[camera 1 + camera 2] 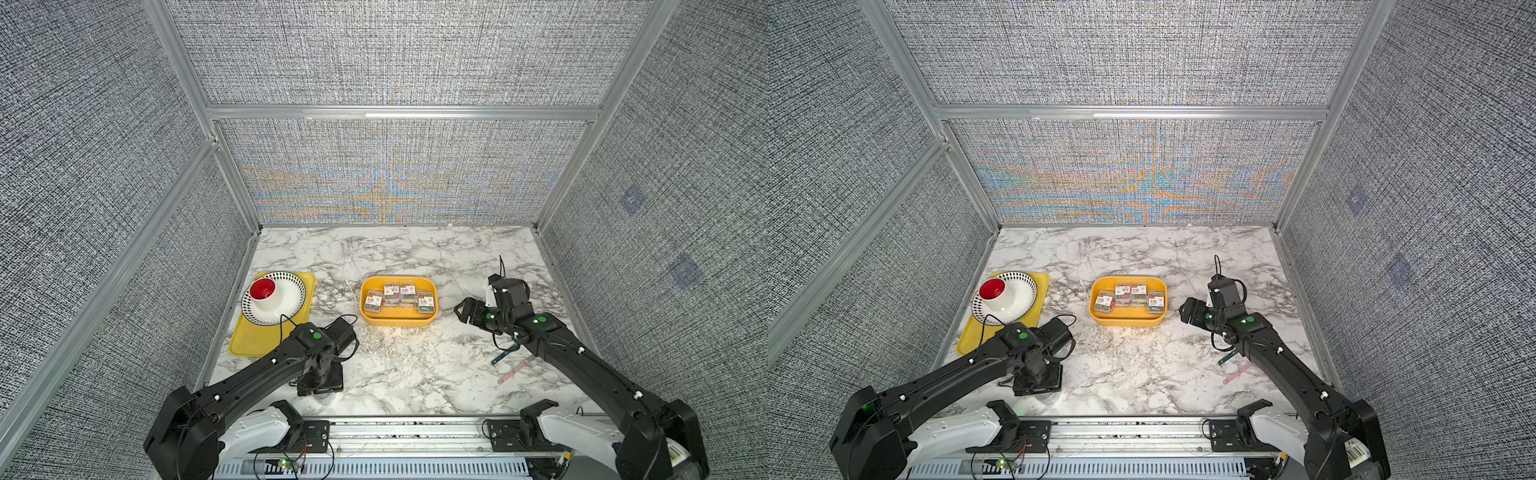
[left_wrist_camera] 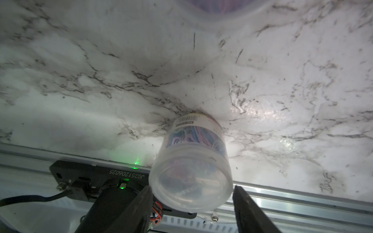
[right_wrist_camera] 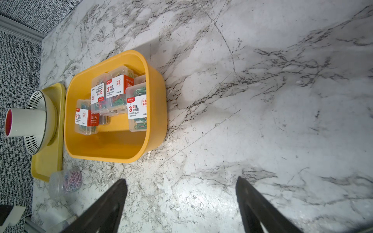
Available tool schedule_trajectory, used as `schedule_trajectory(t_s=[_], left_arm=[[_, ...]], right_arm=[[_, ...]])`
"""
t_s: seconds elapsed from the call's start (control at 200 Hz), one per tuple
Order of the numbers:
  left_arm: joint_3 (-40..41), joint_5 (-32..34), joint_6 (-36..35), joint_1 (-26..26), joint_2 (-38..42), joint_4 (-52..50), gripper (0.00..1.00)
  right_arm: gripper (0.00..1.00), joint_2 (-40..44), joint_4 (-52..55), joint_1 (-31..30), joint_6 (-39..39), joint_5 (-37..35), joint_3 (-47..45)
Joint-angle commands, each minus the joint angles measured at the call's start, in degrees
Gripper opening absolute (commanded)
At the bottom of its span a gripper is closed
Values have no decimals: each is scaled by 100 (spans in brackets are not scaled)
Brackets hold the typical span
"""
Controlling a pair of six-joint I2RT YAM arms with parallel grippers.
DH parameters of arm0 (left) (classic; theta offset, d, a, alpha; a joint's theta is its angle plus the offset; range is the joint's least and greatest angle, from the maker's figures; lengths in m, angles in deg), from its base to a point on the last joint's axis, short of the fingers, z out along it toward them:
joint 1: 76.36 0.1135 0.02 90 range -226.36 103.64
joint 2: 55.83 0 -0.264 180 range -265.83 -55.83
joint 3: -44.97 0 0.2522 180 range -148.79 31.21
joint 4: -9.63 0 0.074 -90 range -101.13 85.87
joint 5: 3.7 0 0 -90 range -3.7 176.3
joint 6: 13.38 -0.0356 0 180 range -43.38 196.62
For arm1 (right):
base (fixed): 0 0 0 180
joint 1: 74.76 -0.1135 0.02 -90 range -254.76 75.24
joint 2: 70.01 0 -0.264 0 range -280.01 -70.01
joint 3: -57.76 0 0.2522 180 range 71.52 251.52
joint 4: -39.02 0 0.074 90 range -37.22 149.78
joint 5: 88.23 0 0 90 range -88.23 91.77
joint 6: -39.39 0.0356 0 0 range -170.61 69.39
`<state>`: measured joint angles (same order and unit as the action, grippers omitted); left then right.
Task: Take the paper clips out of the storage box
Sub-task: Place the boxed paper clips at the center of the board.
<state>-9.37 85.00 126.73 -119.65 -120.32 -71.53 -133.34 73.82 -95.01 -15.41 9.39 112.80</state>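
Observation:
The yellow storage box [image 1: 399, 322] [image 1: 1127, 322] [image 3: 113, 149] stands mid-table. Several clear cases of paper clips [image 1: 399, 295] [image 1: 1129, 297] [image 3: 113, 94] with white-and-red labels lie in it. A round clear tub of coloured clips [image 2: 193, 161] stands on the marble near the front rail. My left gripper [image 1: 320, 386] [image 1: 1038, 388] [image 2: 191, 187] points down around it, open, with a gap at one finger. Another round tub [image 3: 65, 182] rests beside the flat tray's corner. My right gripper [image 1: 460, 311] [image 1: 1185, 313] [image 3: 180, 181] hangs open and empty over bare marble, right of the box.
A flat yellow tray [image 1: 253, 345] [image 3: 46, 161] at the left carries a patterned plate [image 1: 291, 305] and a white cup with a red inside [image 1: 264, 291]. A blue tool [image 1: 505, 354] and a pink pen [image 1: 513, 372] lie by the right arm. An aluminium rail [image 1: 415, 432] runs along the front edge.

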Motion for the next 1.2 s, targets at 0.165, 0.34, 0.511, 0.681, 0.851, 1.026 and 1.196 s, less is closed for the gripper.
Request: schedule_trajectory(t_s=[0.165, 0.34, 0.511, 0.681, 0.851, 1.026, 1.196], left_arm=[[6, 13, -14, -4, 16, -24, 72], [-8, 22, -10, -4, 14, -37, 76], [-25, 59, -1, -4, 43, -52, 77], [-85, 96, -9, -4, 110, -70, 78], [-654, 210, -113, -4, 167, -380, 79], [-1831, 698, -467, -3, -214, -751, 79], [-2764, 1044, -1133, -4, -654, -483, 76]], right_arm=[[87, 13, -38, -13, -27, -94, 72], [87, -4, -21, -13, -24, -103, 109], [87, -54, -21, -16, -33, -111, 157], [87, -130, -3, -30, -41, -111, 245], [88, -213, 94, -65, -83, -133, 400], [87, -302, 322, -110, -151, -248, 776], [87, -253, 731, -171, -275, -445, 1137]])
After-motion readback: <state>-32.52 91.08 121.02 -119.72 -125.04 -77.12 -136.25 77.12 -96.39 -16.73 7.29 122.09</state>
